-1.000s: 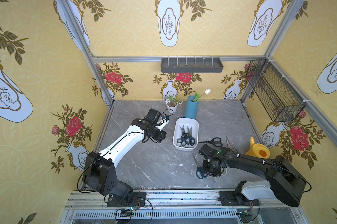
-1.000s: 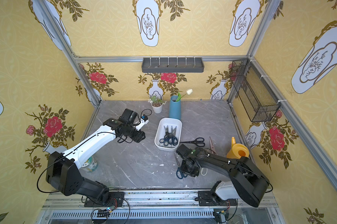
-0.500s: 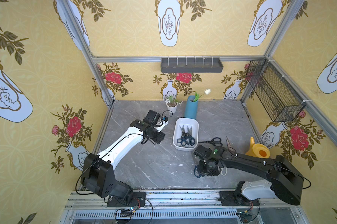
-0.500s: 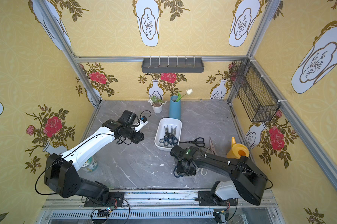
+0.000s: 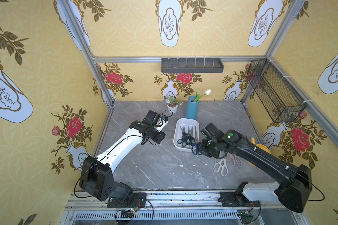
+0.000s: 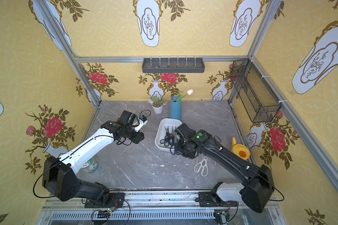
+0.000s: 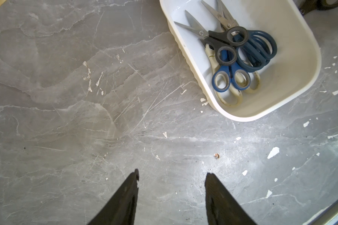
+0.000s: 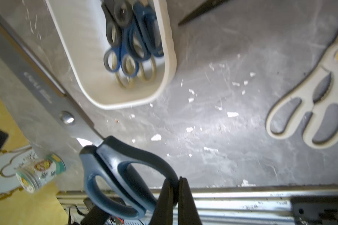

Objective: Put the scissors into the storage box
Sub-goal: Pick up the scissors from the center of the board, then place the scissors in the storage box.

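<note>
Right fingers [image 8: 186, 204] lifted scissors [image 8: 104, 155]; blade lettering [image 8: 37, 85] blurred.

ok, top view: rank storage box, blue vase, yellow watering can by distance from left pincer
1. storage box, just beside the left pincer.
2. blue vase, at the back, behind the box.
3. yellow watering can, far over on the right side.

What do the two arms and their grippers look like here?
The left arm has a long white link between black joints and a black base; the right arm is black with a white shell by its base. The right arm carries a small green light, and each has a thin black cable looping at the base. The left gripper and right gripper have flat, black, tapering fingers.
</note>
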